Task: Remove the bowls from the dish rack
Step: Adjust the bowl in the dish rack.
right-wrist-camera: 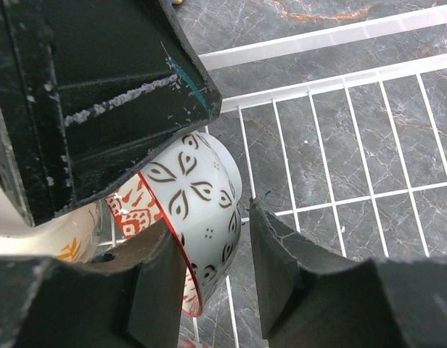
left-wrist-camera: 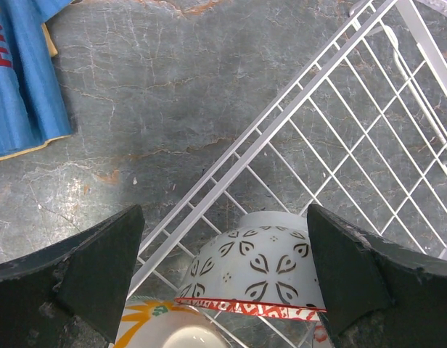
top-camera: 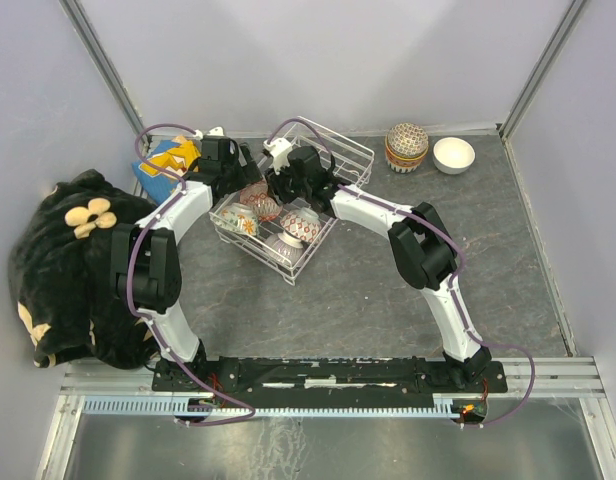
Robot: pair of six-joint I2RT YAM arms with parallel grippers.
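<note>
A leaf-patterned bowl with a red rim lay tipped on its side in the rack, close to the rack's side wall. An orange bowl sat just beside it.

The right claw had one finger inside the bowl's rim and one finger outside, with the bowl's wall between them. I could not tell if it was squeezing the bowl or was only very near it. The left claw was wide open right above the same bowl, one finger on each side, and it held nothing.

A big black part filled the upper left of the right wrist view and hid what lay behind it. More bowls lay in the near end of the rack, in plain view between both arms.

The rack sat on a grey table. Far to the right, out of the rack, stood a patterned pile of bowls and a white bowl. A blue cloth lay left of the rack. A black toy with a pale flower lay farther left.
</note>
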